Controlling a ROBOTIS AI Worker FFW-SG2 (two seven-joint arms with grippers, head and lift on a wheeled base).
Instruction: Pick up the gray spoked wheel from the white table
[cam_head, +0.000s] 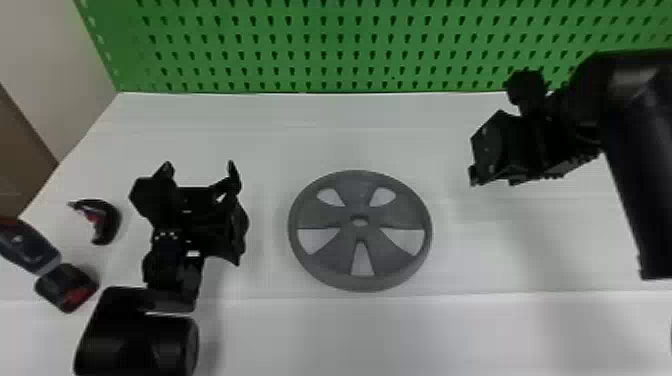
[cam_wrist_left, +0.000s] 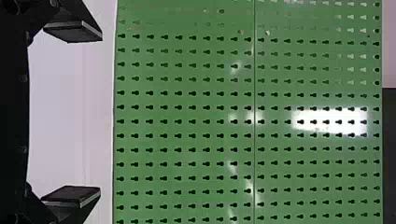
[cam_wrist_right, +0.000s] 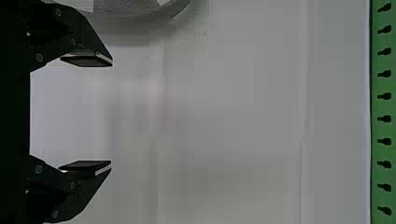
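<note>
Three dark things with bits of red on them are at the left of the head view: a long piece (cam_head: 29, 246), a chunky piece (cam_head: 66, 287) and a curved piece (cam_head: 110, 220). Next comes the left gripper (cam_head: 200, 167), over the white table (cam_head: 310, 140), with its two fingers spread wide and nothing between them. Beside it, in the middle, the wheel (cam_head: 360, 192) lies flat on the table. It is plain gray all over and round, with a thick rim. Five wide spokes run from its middle out to the rim, and they get fatter as they go. Between them are five holes with soft corners, and the white table shows through. A tiny hole sits right in the center. To the right of the wheel is the right gripper (cam_head: 485, 155), well apart from it. Its fingers are only partly open, with nothing in them. A green board (cam_head: 335, 47) full of little holes stands along the back.
</note>
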